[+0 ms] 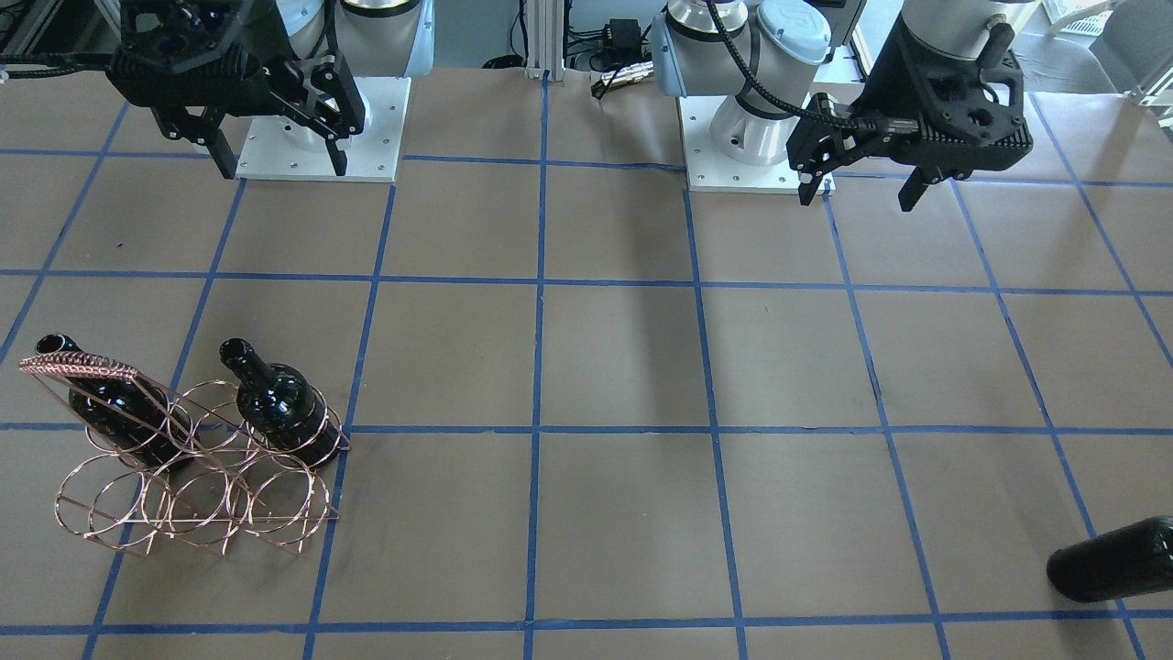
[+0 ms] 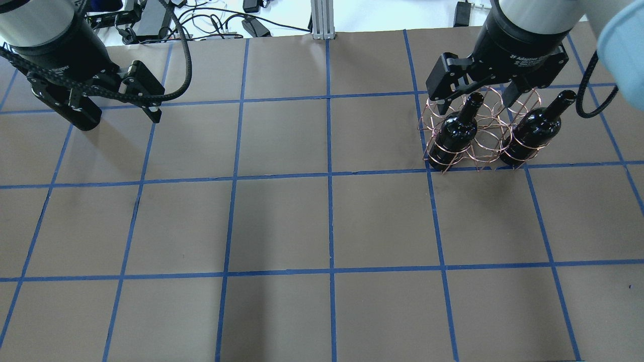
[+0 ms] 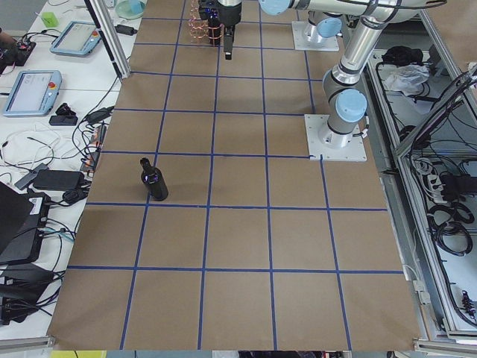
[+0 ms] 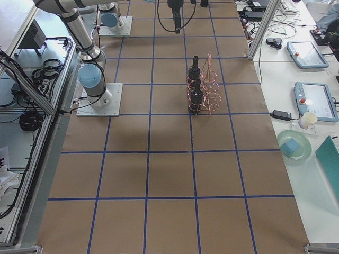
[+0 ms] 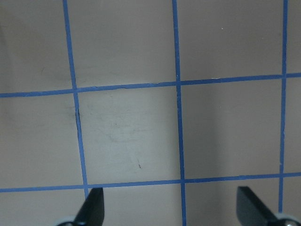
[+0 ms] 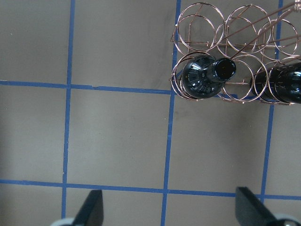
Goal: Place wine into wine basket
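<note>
The loose wine bottle (image 1: pixel 1113 559) stood upright by itself on the robot's left side of the table (image 1: pixel 623 367). In the front-facing view it was at about 4 o'clock, its neck cut off by the frame edge. The left side view showed it alone on the brown paper, with nothing touching it.

The wine basket (image 1: pixel 192 449) sat well apart from it, across the table at about 12 o'clock in that same view. Two more black bottles, one (image 1: pixel 115 403) under the wrapped handle (image 1: pixel 78 367) and the other (image 1: pixel 275 394) at the opposite end, stood in the row of rings nearer the robot. One ring lay between them.

The right gripper (image 1: pixel 282 165) hung in the air with its fingers spread wide and nothing between them. Its wrist camera had the basket up at 1 o'clock, clear of both fingertips.

The left gripper (image 1: pixel 859 197) was likewise spread wide and held nothing, at about 1 o'clock in the front-facing view. Its own camera looked down on bare paper and blue tape lines, and the lone bottle was nowhere near it.
</note>
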Tool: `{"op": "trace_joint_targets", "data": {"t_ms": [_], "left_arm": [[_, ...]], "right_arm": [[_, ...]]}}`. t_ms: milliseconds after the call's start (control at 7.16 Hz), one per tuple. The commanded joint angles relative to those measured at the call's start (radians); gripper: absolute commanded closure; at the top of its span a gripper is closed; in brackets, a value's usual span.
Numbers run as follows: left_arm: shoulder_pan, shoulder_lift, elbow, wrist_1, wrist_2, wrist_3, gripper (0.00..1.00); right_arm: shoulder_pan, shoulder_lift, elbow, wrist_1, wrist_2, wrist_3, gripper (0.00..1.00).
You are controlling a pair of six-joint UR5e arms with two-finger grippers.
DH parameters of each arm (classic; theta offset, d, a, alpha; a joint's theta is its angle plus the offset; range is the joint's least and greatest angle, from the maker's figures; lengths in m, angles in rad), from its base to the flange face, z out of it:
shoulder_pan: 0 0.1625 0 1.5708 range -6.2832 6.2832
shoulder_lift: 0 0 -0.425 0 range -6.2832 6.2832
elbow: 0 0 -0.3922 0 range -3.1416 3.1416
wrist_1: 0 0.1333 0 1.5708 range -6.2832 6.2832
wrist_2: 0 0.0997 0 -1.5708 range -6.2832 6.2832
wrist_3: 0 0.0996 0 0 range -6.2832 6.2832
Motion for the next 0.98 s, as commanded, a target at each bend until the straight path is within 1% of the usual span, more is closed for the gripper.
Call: {"op": "trace_joint_targets", "data": {"t_ms": [0, 279, 838], "left_arm": [[-0.007, 0.0, 0.005, -0.001, -0.005, -0.004, 0.0], [-0.005, 0.008, 0.005, -0.006, -0.041, -0.004, 0.0], [-0.002, 0.009, 0.001, 0.0, -0.049, -0.01, 0.0]], "right_arm": [[0.002, 0.006, 0.003, 0.008, -0.002, 0.006, 0.0], [0.002, 0.01, 0.004, 0.006, 0.0, 0.003, 0.0], [0.002, 0.026, 0.003, -0.003, -0.002, 0.002, 0.0]]}}
